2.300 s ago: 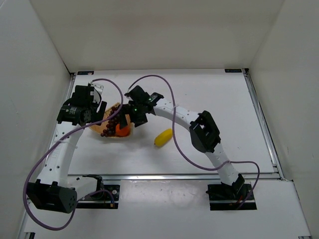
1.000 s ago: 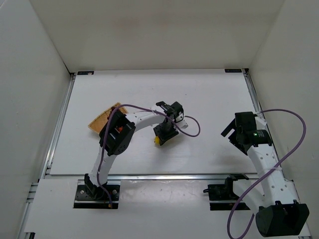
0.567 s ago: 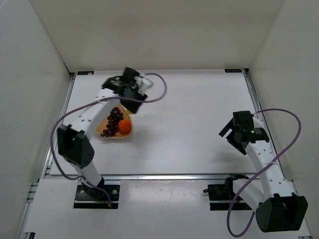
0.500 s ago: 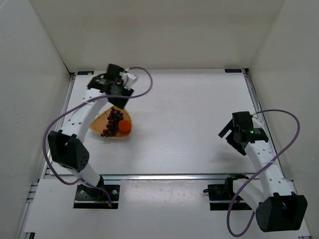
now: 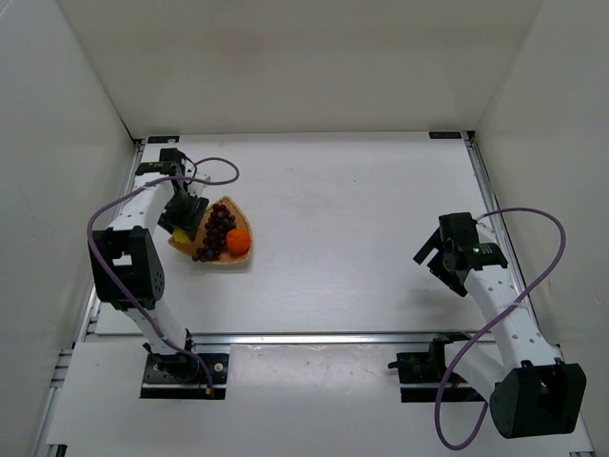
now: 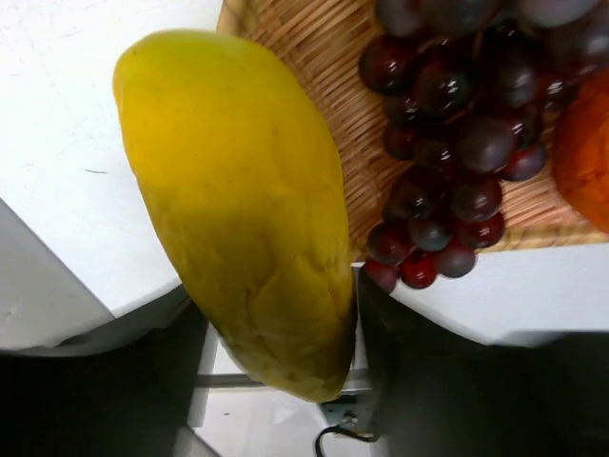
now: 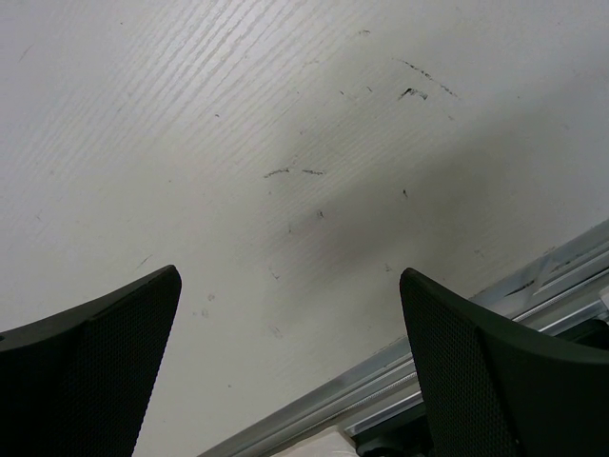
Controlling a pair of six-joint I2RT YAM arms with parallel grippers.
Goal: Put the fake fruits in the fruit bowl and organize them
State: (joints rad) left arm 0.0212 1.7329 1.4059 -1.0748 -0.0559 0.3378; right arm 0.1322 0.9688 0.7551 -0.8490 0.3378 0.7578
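Note:
The wicker fruit bowl (image 5: 230, 260) lies at the table's left. In it are the dark grape bunch (image 5: 214, 230) and the orange (image 5: 238, 242). My left gripper (image 5: 185, 213) hangs over the bowl's left edge, opening around the yellow lemon-like fruit (image 5: 180, 233). In the left wrist view the yellow fruit (image 6: 247, 209) fills the space between my dark fingers (image 6: 181, 371), above the bowl's rim (image 6: 314, 57), with the grapes (image 6: 457, 143) and the orange (image 6: 585, 162) to its right. My right gripper (image 5: 433, 257) is open and empty over bare table at the right (image 7: 285, 371).
White walls close in the table on three sides. A metal rail (image 5: 333, 335) runs along the near edge and shows in the right wrist view (image 7: 400, 381). A side rail (image 5: 114, 238) lies just left of the bowl.
My left gripper has come from behind the bowl forward and left to the bowl's left edge, with the yellow fruit in it. The right arm has moved from the bowl back to the right.

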